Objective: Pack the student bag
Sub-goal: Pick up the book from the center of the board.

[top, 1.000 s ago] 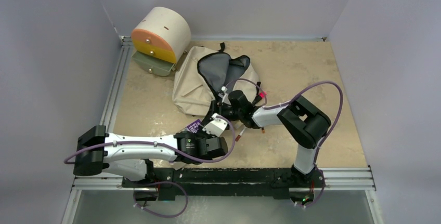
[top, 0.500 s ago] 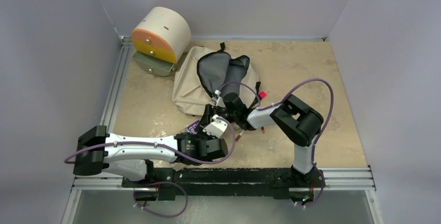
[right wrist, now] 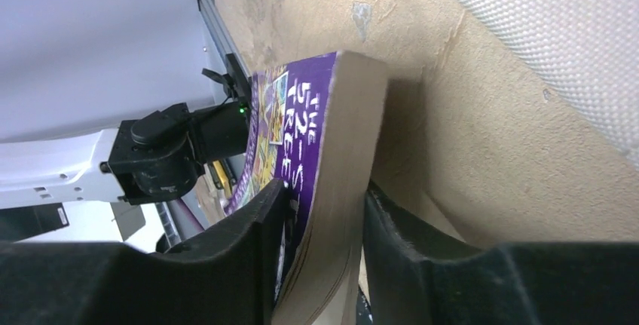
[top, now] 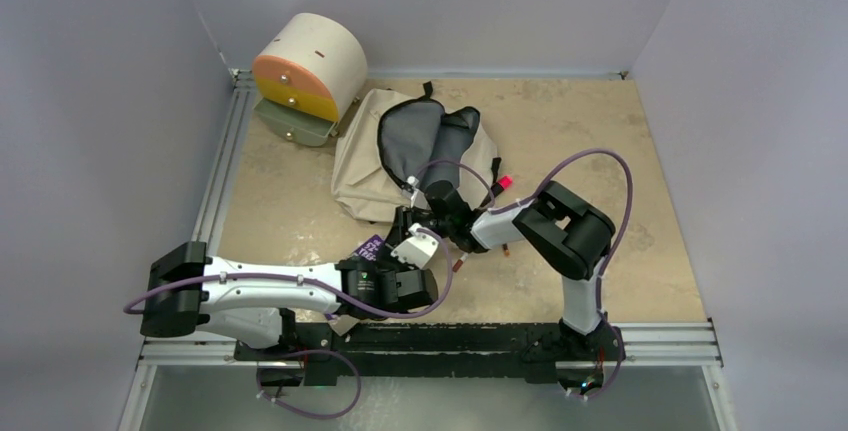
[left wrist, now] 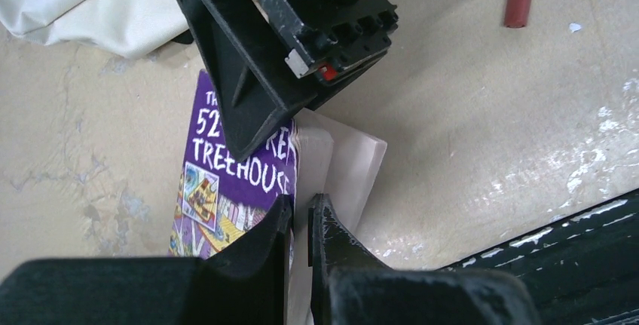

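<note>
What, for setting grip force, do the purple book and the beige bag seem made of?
Purple book: paper, with a printed soft cover, bent slightly, over a thick block of pale matte pages seen edge-on. Student bag: soft matte beige cloth, probably woven, judging by its slumped folds, with a dark grey lining inside.

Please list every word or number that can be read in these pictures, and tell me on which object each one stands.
"52" and "TREEHOUSE": on the cover of the purple book, left wrist view; the rest of the title is covered.
"THE 52-S" and "TREE": on the same cover, right wrist view; the rest is hidden.
Small print in the cover's drawing: too small to read.
On the student bag and the drawer unit: no text visible.
</note>
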Controlling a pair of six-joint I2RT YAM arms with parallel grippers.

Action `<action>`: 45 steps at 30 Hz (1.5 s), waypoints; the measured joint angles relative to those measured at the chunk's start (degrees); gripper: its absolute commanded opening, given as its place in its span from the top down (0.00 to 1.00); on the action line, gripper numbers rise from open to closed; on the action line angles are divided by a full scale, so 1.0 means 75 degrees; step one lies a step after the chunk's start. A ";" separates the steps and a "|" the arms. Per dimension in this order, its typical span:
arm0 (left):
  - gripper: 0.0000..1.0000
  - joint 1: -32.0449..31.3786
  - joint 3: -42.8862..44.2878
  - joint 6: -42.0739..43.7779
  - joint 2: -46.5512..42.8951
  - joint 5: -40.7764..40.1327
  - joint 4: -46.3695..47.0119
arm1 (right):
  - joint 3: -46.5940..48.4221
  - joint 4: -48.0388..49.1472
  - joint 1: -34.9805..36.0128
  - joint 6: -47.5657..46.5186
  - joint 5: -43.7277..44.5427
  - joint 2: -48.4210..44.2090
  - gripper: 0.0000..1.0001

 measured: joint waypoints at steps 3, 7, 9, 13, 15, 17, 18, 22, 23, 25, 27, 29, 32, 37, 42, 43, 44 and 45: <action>1.00 -0.0009 -0.0003 -0.0006 0.0000 0.0047 0.0114 | -0.0009 0.0108 0.0015 0.0079 0.0003 -0.0044 0.78; 0.77 -0.0052 -0.0003 0.0000 0.0000 0.0117 0.0189 | -0.0085 0.0192 0.0015 0.0082 0.0044 -0.0242 0.91; 0.65 -0.0055 -0.0003 -0.0012 -0.0015 0.0163 0.0259 | -0.0187 0.0154 0.0015 0.0064 0.0157 -0.0408 0.95; 0.48 -0.0035 -0.0003 0.0047 -0.0440 0.0184 0.0434 | -0.0309 -0.0096 0.0023 -0.0087 0.0385 -0.0778 1.00; 0.40 -0.0032 -0.0003 0.0166 -0.0915 0.0227 0.0653 | -0.0370 -0.0271 0.0006 -0.0189 0.0522 -0.1011 1.00; 0.36 -0.0032 -0.0003 0.0411 -0.1571 0.0396 0.1014 | -0.0437 -0.0463 -0.0038 -0.0318 0.0673 -0.1294 1.00; 0.36 -0.0032 -0.0003 0.0536 -0.1906 0.0478 0.1233 | -0.0501 -0.0545 -0.0085 -0.0399 0.0766 -0.1486 1.00; 0.35 -0.0032 0.0000 0.1061 -0.2929 0.0705 0.1874 | -0.0825 -0.0729 -0.0437 -0.0761 0.1157 -0.2279 1.00; 0.36 -0.0032 0.0000 0.1169 -0.3112 0.0749 0.1982 | -0.0918 -0.0761 -0.0539 -0.0848 0.1259 -0.2495 1.00; 0.36 -0.0032 -0.0003 0.1419 -0.3372 0.0810 0.2116 | -0.1180 -0.0863 -0.0801 -0.1166 0.1574 -0.3142 1.00; 0.36 -0.0017 -0.0003 0.1769 -0.3602 0.0935 0.2294 | -0.1448 -0.0918 -0.0976 -0.1582 0.1976 -0.3908 1.00; 0.35 0.0047 -0.0003 0.2174 -0.3794 0.1119 0.2521 | -0.1728 -0.0883 -0.1070 -0.2055 0.2430 -0.4753 1.00; 0.35 0.0495 0.0052 0.2777 -0.3885 0.1725 0.2748 | -0.2200 -0.0624 -0.1064 -0.2897 0.2958 -0.6117 1.00; 0.36 0.3121 0.0440 0.3620 -0.3450 0.3981 0.2964 | -0.2938 -0.0015 -0.1049 -0.4164 0.3526 -0.8003 1.00; 0.35 0.5368 0.1107 0.4500 -0.2550 0.6537 0.3037 | -0.3174 -0.0073 -0.1049 -0.5219 0.3663 -0.9014 1.00; 0.35 0.5625 0.1276 0.4692 -0.2416 0.7029 0.3040 | -0.3174 -0.0122 -0.1049 -0.5438 0.3628 -0.9142 1.00; 0.35 0.5770 0.1411 0.4878 -0.2346 0.7402 0.3037 | -0.3174 -0.0189 -0.1049 -0.5651 0.3576 -0.9253 1.00; 0.34 0.5881 0.1588 0.5117 -0.2288 0.7822 0.3037 | -0.3171 -0.0289 -0.1049 -0.5849 0.3497 -0.9340 1.00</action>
